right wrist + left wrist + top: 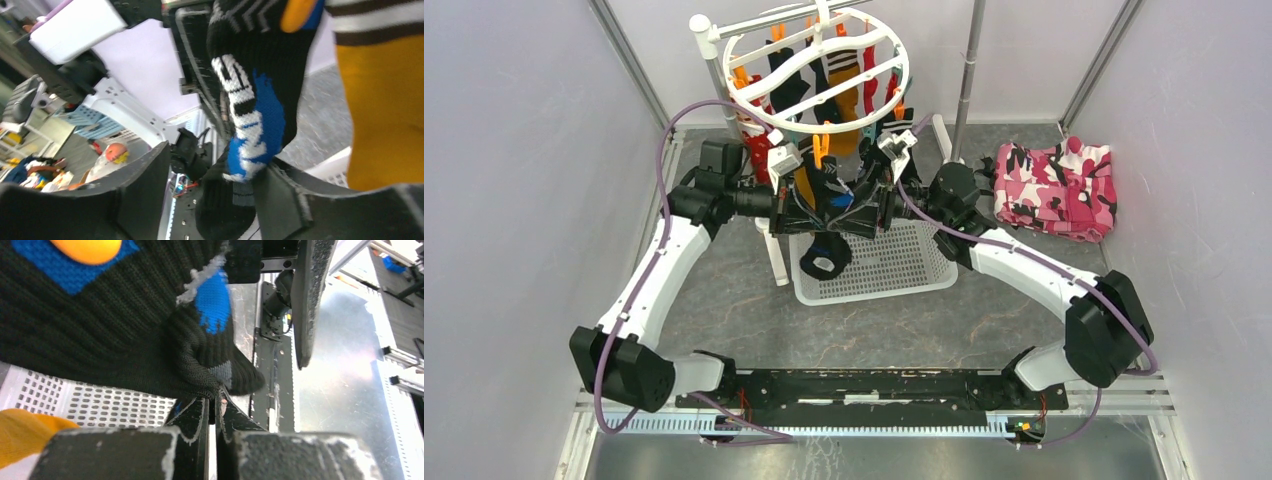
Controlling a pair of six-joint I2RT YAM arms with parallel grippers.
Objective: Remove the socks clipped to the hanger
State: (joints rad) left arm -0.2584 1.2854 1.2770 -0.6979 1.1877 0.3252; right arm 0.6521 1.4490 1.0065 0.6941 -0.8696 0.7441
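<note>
1. Grip: the left end effector point(216, 402) is pinched shut on a fold of the black sock point(100, 330), low down near a blue patch. Holding the fabric low looks meant to give a downward pull against the clip.
2. The right end effector point(220, 167) stands with its fingers apart. The same black sock passes between them, and I see no squeeze on it from that side.
3. An orange clip point(297, 12) bites the sock's upper edge, so the sock is not yet free of the hanger point(906, 60).
4. The hanger sits high at the back. It carries the other socks point(786, 85), red, black and mustard, dangling from its bars.
5. A mustard-yellow sock point(385, 110) hangs just beside the black one, close enough to get dragged along if the pull goes sideways.
6. Both arms meet under the ring and over the white perforated basket point(874, 292), probably so that a freed sock drops straight in.
7. A dark sock end shows at the basket's left part. I cannot tell whether it lies inside or only hangs above the mesh.
8. A pink camouflage cloth point(1056, 190) lies folded on the grey surface point(724, 320), right of the basket and apart from it. It has no part in this job.
</note>
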